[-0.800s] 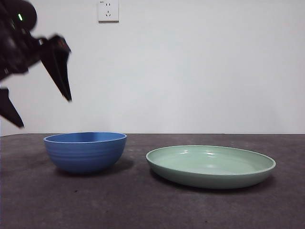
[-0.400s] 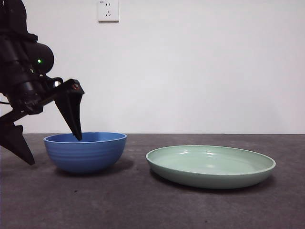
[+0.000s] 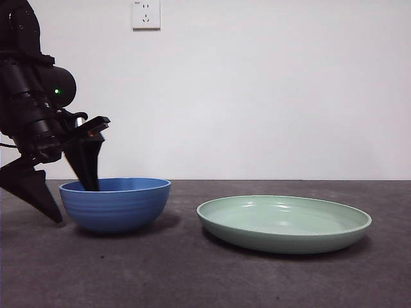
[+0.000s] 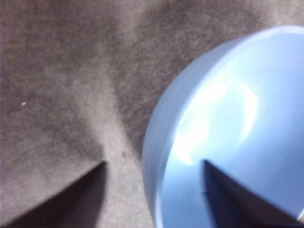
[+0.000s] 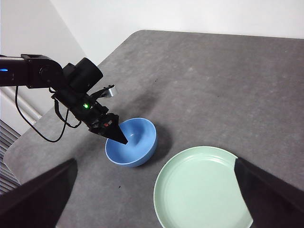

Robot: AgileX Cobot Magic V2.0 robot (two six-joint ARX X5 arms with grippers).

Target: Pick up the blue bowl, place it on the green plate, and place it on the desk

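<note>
Two round dishes sat on the dark grey-brown, speckled matte tabletop (image 3: 205,276), with a white wall behind carrying a white wall socket (image 3: 146,14).

Farthest left in the front view, the left arm's black two-fingered gripper (image 3: 61,192) came in from above and straddled the near-left wall of the glossy medium-blue bowl with faint ridges (image 3: 115,203). Its fingers were spread wide apart and closed on nothing: one finger (image 3: 35,190) pointed down outside the bowl with its tip near the tabletop, while the other finger (image 3: 87,168) dipped inside, past the rim. The left wrist view showed the same straddle, with the bowl's rim (image 4: 154,156) running between the two dark fingers, one over bare tabletop (image 4: 57,85) and one over the shiny blue interior (image 4: 228,123). The bowl stood upright on the tabletop.

Right of the bowl, apart from it with a strip of tabletop between, lay the wide, shallow, pale mint-green plate with a low raised rim (image 3: 284,222), flat and holding nothing.

The right arm's gripper (image 5: 156,199) waited high above the scene, its fingers wide apart and holding nothing, looking down on bowl (image 5: 132,141), plate (image 5: 202,190) and the left gripper (image 5: 110,129).
</note>
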